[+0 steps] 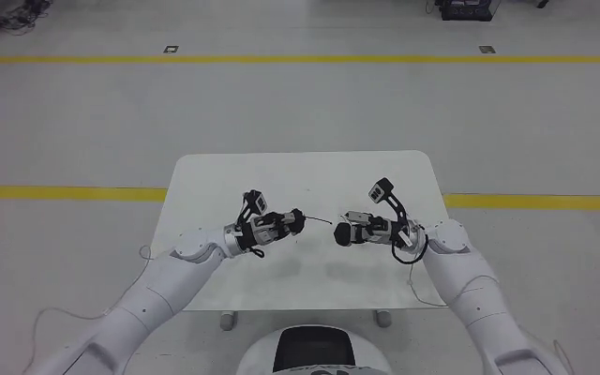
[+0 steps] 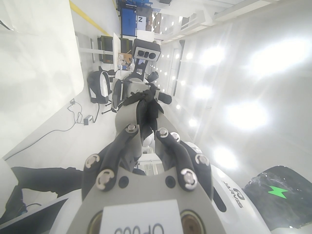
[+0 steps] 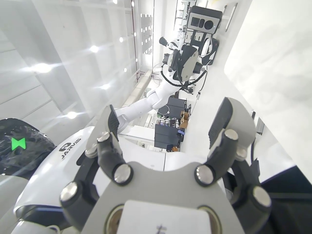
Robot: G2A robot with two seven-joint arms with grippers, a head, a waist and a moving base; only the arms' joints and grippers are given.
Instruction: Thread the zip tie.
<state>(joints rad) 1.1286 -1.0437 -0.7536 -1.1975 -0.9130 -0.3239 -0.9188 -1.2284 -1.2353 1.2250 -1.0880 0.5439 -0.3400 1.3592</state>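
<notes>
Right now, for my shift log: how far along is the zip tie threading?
Done: the left hand holds the zip tie above the table, its free end pointing at the right hand. In hand: the two hands face each other, close together. Left: the right hand is open and empty, and no loop shows, so the threading itself seems not yet done.
</notes>
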